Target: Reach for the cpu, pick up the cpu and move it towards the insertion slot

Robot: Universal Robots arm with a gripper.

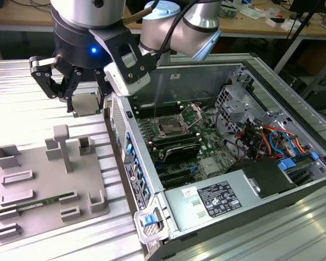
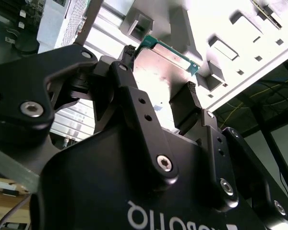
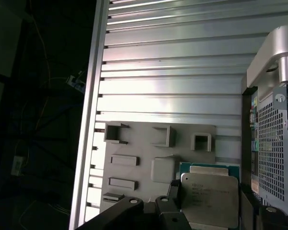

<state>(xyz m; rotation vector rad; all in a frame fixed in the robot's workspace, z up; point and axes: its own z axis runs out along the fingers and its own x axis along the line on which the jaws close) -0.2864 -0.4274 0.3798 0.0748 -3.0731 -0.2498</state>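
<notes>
The black multi-fingered gripper looms closest in the second wrist view, its ribbed black fingertips pressed against opposite edges of the cpu, a small flat square chip with a silvery metal top and a green rim. In the first wrist view the same chip sits clamped between the dark fingers, its pale metal face turned to the camera and its green edge showing along one side. In the exterior view the gripper hangs from the grey and silver robot arm with the chip held clear in the air, above the grey moulded fixture tray with its raised blocks and pockets. That tray lies on a ribbed aluminium table, to the exterior view's left of the open grey computer case. Inside the case, on the green motherboard, the insertion slot is a square metal-framed socket with a dark centre and thin wire levers; it lies well apart from the held chip, toward the exterior view's right, past the case's perforated side wall.
</notes>
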